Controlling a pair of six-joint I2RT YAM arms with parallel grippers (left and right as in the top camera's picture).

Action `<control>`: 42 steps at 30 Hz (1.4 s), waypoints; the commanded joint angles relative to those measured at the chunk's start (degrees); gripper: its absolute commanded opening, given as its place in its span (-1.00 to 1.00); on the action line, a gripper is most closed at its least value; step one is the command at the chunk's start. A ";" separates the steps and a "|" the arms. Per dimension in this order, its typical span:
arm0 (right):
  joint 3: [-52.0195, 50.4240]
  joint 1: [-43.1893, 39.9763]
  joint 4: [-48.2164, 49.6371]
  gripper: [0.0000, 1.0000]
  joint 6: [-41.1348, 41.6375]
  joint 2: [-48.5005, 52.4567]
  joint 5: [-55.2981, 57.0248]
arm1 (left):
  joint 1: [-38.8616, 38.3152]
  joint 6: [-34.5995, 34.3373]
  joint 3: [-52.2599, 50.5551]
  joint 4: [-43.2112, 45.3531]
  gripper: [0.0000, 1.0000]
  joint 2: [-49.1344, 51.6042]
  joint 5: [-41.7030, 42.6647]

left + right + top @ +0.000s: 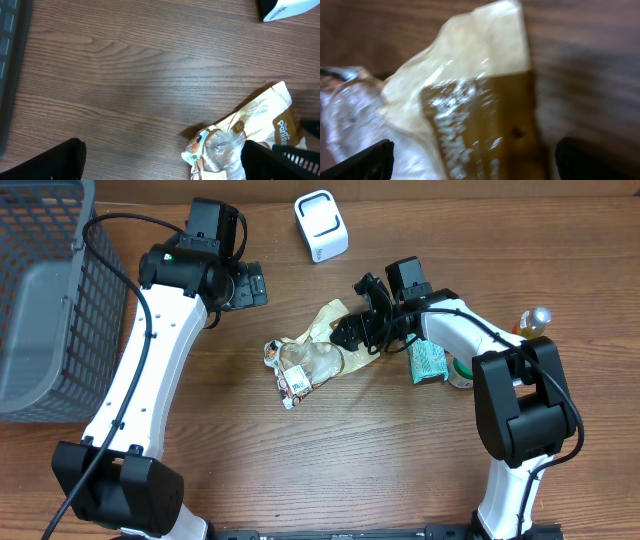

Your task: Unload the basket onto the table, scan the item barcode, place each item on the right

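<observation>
The snack bag (pixel 315 350), a crumpled cream-and-brown packet with a clear plastic end, lies flat near the middle of the desk (pixel 400 470). Its printed label end points toward the near edge.

The right claw (pixel 472 160) stands spread wide over the bag's brown, far-right end. In the right wrist view its two dark fingers (pixel 362 160) sit at either side of the packet, with the shiny film filling the gap between them. That view is blurred, so whether a fingertip touches the film is hard to say. The jaws have not closed on it and the bag is not lifted.

The left claw (pixel 160 162) is also fully spread and holds nothing. It hangs over bare wood toward the far-left part of the desk, just left of the bag. In its own camera the bag's crinkled end shows beside the right-hand finger.

A white scanner (pixel 321 225) stands by the far edge. A grey mesh basket (pixel 50 310) fills the far-left corner. A green packet (pixel 428 362) lies under the right arm, and a small bottle (pixel 533 320) stands at the right edge.
</observation>
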 commanded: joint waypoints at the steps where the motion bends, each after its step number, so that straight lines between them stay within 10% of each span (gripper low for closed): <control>1: -0.81 0.81 -3.50 0.96 0.48 1.49 -6.19 | -0.28 0.85 0.96 0.00 1.00 -0.68 -0.55; 14: -0.63 5.90 -8.72 0.69 12.33 0.44 -7.15 | -0.28 0.85 0.96 0.02 1.00 -0.68 -0.52; 42: -1.16 15.85 4.94 0.82 12.79 2.08 14.43 | -0.28 0.85 0.96 0.02 1.00 -0.68 -0.55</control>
